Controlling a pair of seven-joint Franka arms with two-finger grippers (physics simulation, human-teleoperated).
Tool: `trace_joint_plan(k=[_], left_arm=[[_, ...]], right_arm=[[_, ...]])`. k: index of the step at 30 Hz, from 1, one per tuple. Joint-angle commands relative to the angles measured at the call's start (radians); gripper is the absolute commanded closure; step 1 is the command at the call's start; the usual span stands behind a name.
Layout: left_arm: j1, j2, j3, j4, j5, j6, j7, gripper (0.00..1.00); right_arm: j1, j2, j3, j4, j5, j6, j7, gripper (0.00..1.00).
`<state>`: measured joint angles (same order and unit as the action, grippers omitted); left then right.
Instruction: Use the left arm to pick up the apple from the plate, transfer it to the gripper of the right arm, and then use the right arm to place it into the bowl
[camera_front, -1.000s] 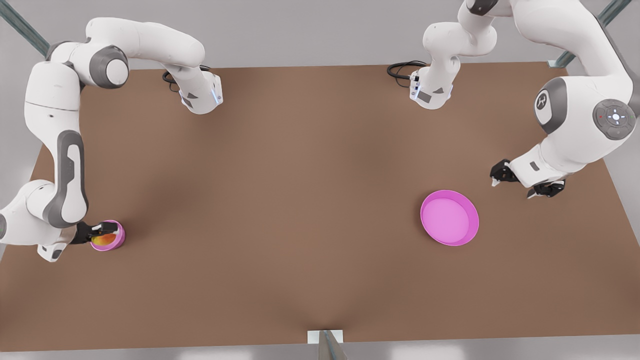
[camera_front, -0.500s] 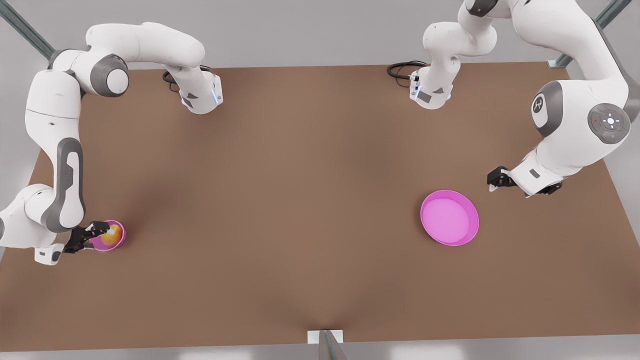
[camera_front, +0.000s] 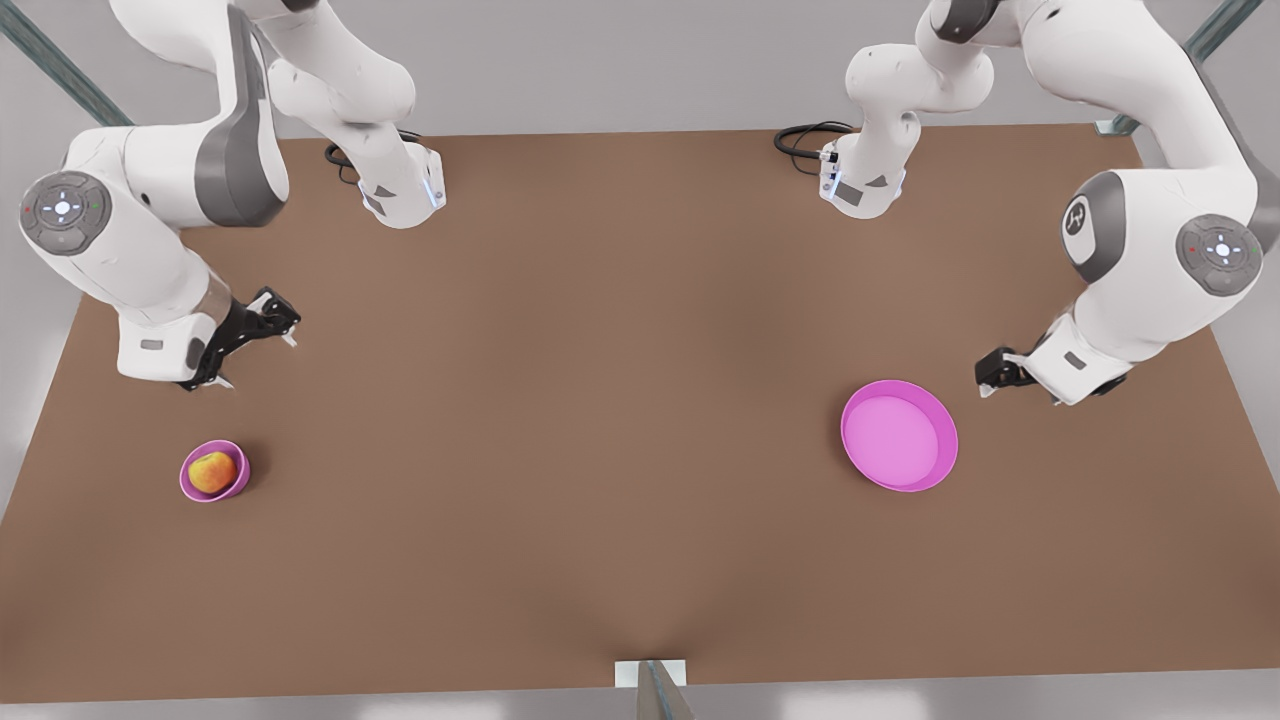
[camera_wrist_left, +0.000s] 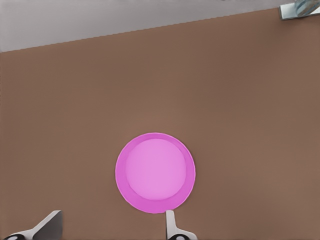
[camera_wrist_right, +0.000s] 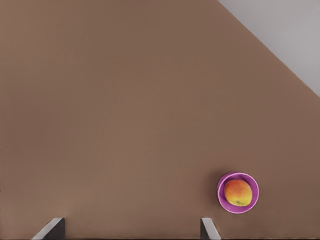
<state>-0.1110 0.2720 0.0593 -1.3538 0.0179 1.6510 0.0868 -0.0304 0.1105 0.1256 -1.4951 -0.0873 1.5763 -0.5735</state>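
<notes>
Brown table (camera_front: 600, 420) lies bare across its whole middle, open passage from one side to the other. On the front view's left, the bowl (camera_front: 214, 471) with the apple (camera_front: 212, 471) in it stands uncovered from above; the right gripper (camera_front: 252, 345) hangs apart from it, fingers spread. On the front view's right, the plate (camera_front: 899, 436) sits unblocked, the left gripper (camera_front: 1000, 375) just beside its rim, fingers spread. Arm bases (camera_front: 400, 195) and cables (camera_front: 805, 137) crowd the far edge.
</notes>
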Motion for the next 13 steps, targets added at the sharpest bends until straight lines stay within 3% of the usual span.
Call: trace_joint_plan(k=[1,13], left_arm=[[-0.001,0.006,-0.001,0.010,-0.001,0.009,-0.065,0.00],[-0.029,-0.001,-0.004,0.015,-0.001,0.003,-0.062,0.00]], right_arm=[[0.037,0.017,-0.046,0.042,0.014,-0.068,0.600,0.00],[0.049,0.046,-0.037,0.073,0.017,-0.067,0.662,0.00]])
